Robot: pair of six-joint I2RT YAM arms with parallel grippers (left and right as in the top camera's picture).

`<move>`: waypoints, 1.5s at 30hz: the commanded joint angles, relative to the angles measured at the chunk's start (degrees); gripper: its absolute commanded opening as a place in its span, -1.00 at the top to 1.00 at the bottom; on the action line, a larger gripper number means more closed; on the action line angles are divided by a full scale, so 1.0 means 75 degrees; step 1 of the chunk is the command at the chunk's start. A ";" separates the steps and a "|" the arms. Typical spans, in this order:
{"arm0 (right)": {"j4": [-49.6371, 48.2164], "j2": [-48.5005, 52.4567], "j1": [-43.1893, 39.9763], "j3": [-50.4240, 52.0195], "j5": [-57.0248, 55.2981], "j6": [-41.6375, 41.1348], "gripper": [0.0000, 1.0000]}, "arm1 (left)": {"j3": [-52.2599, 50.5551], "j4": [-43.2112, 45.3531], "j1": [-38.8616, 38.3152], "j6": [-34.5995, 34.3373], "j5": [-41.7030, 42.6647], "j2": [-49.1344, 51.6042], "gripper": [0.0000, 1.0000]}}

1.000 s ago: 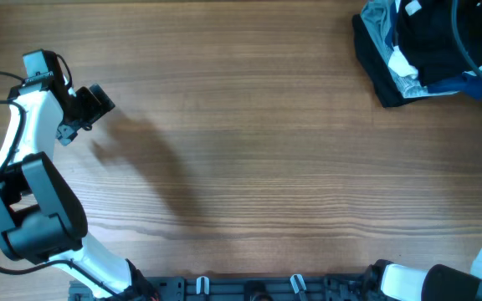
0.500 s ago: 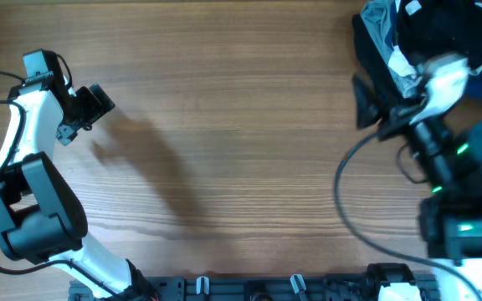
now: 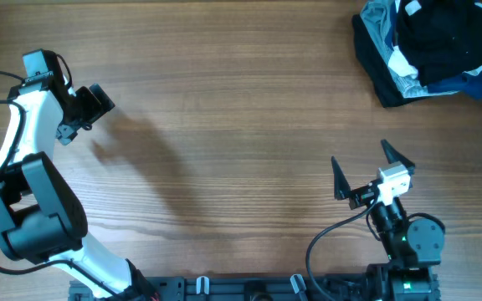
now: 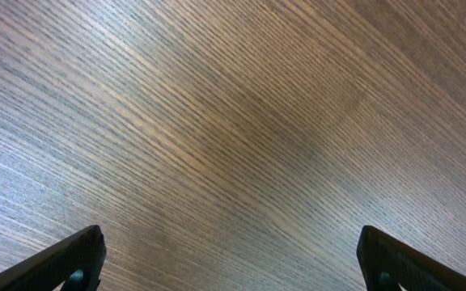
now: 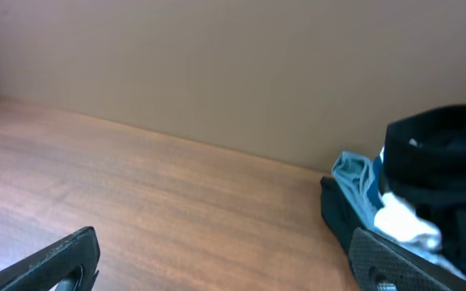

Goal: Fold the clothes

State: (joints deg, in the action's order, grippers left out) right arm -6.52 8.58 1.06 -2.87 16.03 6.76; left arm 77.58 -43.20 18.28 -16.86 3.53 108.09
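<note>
A brown wood-grain desk [image 3: 241, 125] is seen backed by a plain beige wall [image 5: 217, 65]. At its far left the left claw [image 3: 84, 114] is held over the wood with fingers spread wide apart, and at the near right the right claw [image 3: 366, 167] is likewise gaping. The black garment [image 3: 442, 38] is heaped in the far right corner over a grey garment [image 3: 379, 17], a white garment [image 3: 402, 65] and a blue garment [image 3: 467, 84], well apart from the right claw and farther still from the left one.

Overhead: black garment [image 3: 446, 38] cut off at top edge; right wrist view: cut off at right edge.
</note>
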 commanded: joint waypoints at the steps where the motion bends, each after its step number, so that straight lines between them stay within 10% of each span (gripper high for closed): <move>1: 0.0251 -0.0574 0.0047 0.0347 -0.0134 0.0076 -0.99 | 0.0099 0.0020 0.0020 -0.0015 0.0064 -0.0204 -1.00; 28: 0.0691 -0.1064 0.0064 0.0344 -0.0134 0.0096 -0.99 | 0.0099 -0.0064 0.0020 -0.0015 0.0064 -0.0399 -1.00; 37: 0.0691 -0.1064 0.0064 0.0344 -0.0134 0.0096 -0.99 | -0.0825 0.1352 -0.0417 0.0583 0.0154 -0.3858 -1.00; 45: 0.0691 -0.1064 0.0064 0.0344 -0.0134 0.0096 -0.99 | -0.4954 0.4025 -0.0877 0.0679 0.0181 -0.8314 -1.00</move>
State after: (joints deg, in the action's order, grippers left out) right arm -1.21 1.10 1.13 -0.36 15.97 6.81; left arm 51.88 -18.57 13.50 -13.08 4.38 56.71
